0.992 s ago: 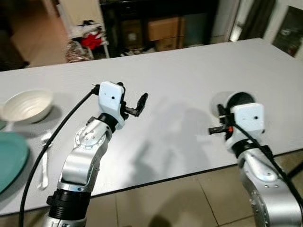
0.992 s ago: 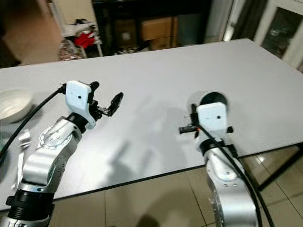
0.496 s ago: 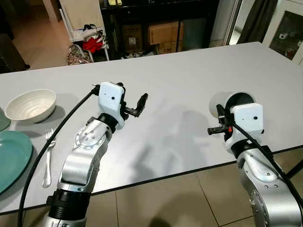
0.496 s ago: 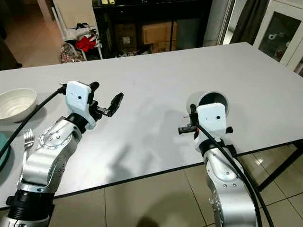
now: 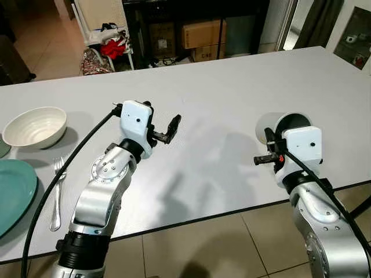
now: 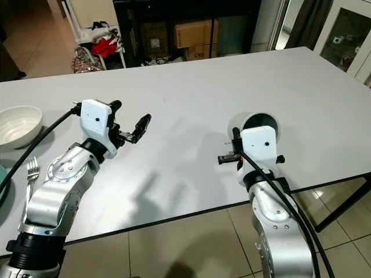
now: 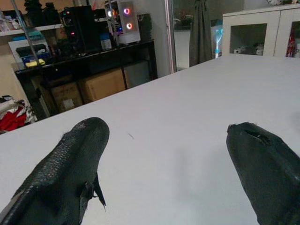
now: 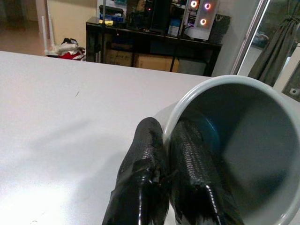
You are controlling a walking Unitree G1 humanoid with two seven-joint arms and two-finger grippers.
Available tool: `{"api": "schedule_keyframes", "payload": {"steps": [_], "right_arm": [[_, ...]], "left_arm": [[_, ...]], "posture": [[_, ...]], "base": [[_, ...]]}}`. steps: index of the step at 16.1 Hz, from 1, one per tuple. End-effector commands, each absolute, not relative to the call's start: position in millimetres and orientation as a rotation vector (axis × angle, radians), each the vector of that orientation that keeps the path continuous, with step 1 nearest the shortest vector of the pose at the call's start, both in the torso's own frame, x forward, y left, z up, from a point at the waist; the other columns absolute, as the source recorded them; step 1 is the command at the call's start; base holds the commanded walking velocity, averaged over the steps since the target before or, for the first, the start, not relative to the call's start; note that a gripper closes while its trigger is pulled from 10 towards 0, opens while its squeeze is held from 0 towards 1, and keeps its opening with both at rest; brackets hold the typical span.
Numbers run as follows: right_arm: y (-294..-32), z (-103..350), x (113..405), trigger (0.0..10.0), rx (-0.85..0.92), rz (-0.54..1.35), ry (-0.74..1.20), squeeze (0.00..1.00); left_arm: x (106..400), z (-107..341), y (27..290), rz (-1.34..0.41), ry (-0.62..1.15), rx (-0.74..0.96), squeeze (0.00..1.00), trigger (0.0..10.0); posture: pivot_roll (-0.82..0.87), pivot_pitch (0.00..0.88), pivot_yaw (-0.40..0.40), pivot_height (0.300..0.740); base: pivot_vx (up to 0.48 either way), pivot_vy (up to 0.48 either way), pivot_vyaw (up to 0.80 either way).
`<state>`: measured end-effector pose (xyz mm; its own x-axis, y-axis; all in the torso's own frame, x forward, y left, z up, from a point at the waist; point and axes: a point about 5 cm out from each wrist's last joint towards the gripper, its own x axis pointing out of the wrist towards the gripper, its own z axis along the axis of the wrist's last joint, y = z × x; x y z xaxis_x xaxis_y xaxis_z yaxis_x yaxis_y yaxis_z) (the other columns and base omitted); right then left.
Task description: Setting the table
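My right gripper (image 8: 166,129) is shut on the rim of a pale grey mug (image 8: 243,140), one finger inside it and one outside. The mug (image 5: 284,124) is held tilted on its side above the right of the white table (image 5: 220,81), its mouth towards me. My left gripper (image 5: 171,128) hangs open above the middle of the table with nothing between its fingers (image 7: 75,159). At the far left stand a white bowl (image 5: 36,127) and a teal plate (image 5: 8,194), with a fork (image 5: 57,191) beside the plate.
The table's near edge (image 5: 191,221) runs just below both arms, with tiled floor under it. Behind the table stands a dark shelf with cardboard boxes (image 5: 200,35) and a rack with red cloth (image 5: 113,43).
The camera has shifted a little and the picture has sharpened. Both arms and the mug hold their places.
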<state>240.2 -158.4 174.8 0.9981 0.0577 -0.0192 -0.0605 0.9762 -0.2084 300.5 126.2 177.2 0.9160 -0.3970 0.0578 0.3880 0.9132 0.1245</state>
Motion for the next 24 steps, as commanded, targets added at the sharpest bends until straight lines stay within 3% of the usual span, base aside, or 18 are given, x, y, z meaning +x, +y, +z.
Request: {"api": "schedule_keyframes", "payload": {"steps": [1, 8, 10, 14, 18, 21, 24], "right_arm": [[-157.9, 180.9, 239.4, 10.0, -0.202, 0.063, -0.015, 0.0], [-153.8, 185.7, 246.7, 10.0, -0.183, 0.125, -0.034, 0.0], [-147.1, 187.6, 249.8, 10.0, -0.126, 0.188, -0.036, 0.0], [-135.0, 187.1, 261.2, 10.0, -0.184, 0.38, 0.001, 0.0], [-134.9, 181.2, 292.1, 10.0, -0.353, 0.548, 0.087, 0.0], [-137.7, 183.5, 345.3, 10.0, -0.541, 0.694, 0.104, 0.0], [-134.4, 190.4, 368.8, 10.0, -0.582, 0.768, 0.115, 0.0]], "left_arm": [[299.5, 177.0, 127.7, -0.406, -0.077, 0.125, 0.0, 10.0], [300.6, 176.3, 143.0, -0.394, -0.066, 0.18, 0.0, 10.0], [298.8, 175.5, 146.9, -0.419, -0.055, 0.21, 0.0, 10.0], [296.8, 176.4, 157.2, -0.493, -0.033, 0.278, 0.0, 10.0], [290.3, 174.2, 167.0, -0.526, -0.001, 0.327, 0.0, 10.0], [281.2, 174.1, 176.2, -0.544, 0.029, 0.372, 0.0, 10.0], [275.4, 175.9, 182.3, -0.56, 0.048, 0.395, 0.0, 10.0]], "posture": [[-0.04, 0.0, 0.062, 0.74], [-0.01, 0.0, 0.049, 0.74], [0.0, 0.0, 0.049, 0.74], [0.01, 0.0, 0.042, 0.74], [0.03, 0.0, 0.028, 0.74], [0.08, 0.0, 0.012, 0.74], [0.12, 0.0, 0.014, 0.74]], "base": [[0.0, 0.0, 0.0], [0.0, 0.0, 0.0], [0.0, 0.0, 0.0], [0.0, 0.0, 0.0], [0.0, 0.0, 0.0], [0.0, 0.0, 0.0], [0.0, 0.0, 0.0]]}}
